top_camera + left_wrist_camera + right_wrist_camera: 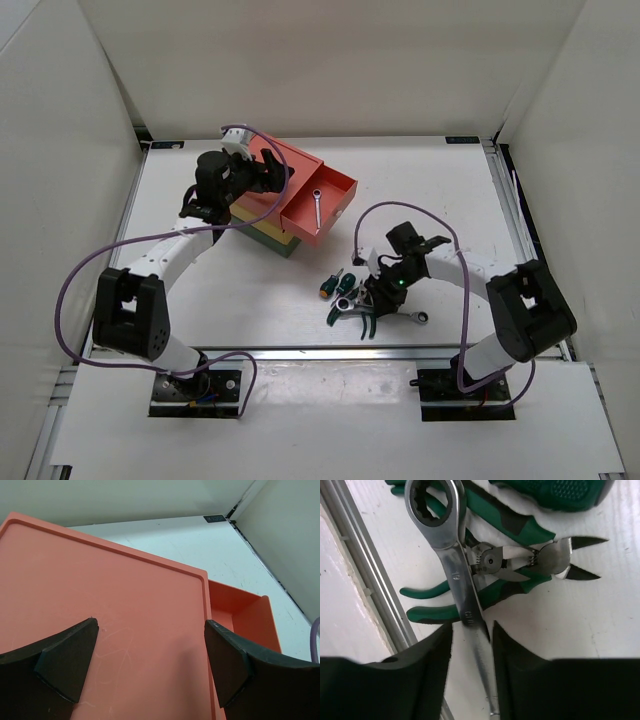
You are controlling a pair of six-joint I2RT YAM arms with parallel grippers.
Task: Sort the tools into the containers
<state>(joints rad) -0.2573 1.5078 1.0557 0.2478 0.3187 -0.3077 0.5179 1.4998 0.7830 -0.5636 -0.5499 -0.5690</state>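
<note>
The containers (268, 215) are a stack of salmon, yellow and dark green boxes. The salmon top drawer (335, 195) is pulled out, with a silver wrench (316, 208) lying in it. My left gripper (266, 170) is open over the salmon lid (100, 580). A silver ratchet wrench (451, 565) lies across green-handled pliers (520, 562) near the front edge. My right gripper (472, 630) is low over it, its narrowly open jaws straddling the wrench's shank. Two stubby screwdrivers (324, 288) (346, 282) lie just left of the pliers (348, 312).
The table's metal front rail (365, 570) runs close beside the pliers. White walls enclose the table on three sides. In the left wrist view, part of the open drawer's interior (245, 615) shows beyond the lid's edge.
</note>
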